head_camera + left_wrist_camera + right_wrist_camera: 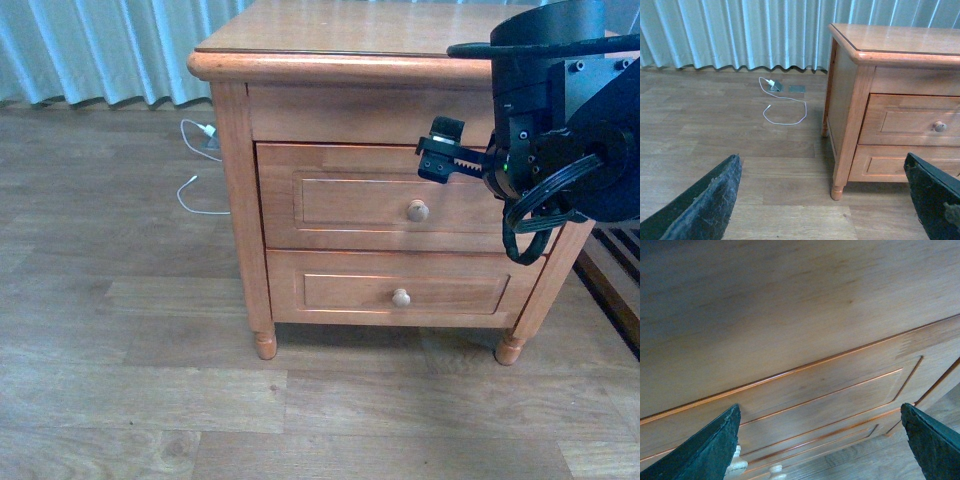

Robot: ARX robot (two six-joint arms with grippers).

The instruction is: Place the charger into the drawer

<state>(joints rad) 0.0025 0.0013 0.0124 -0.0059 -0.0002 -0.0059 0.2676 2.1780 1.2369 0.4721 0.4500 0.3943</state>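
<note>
The right tool (440,150), fingers spread and empty, hangs near the drawer (390,200), at 1 o'clock from its knob (417,211). The left tool (825,200) is spread too.

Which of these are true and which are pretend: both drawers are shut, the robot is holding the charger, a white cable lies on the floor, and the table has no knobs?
1. Both drawers are shut. True: the taller drawer and the shallower drawer sit flush.
2. The right gripper holds the charger. False: it is open, holding nothing; no charger shows.
3. A white cable lies on the floor. True.
4. The nightstand has no knobs. False: each drawer has a round knob.
</note>
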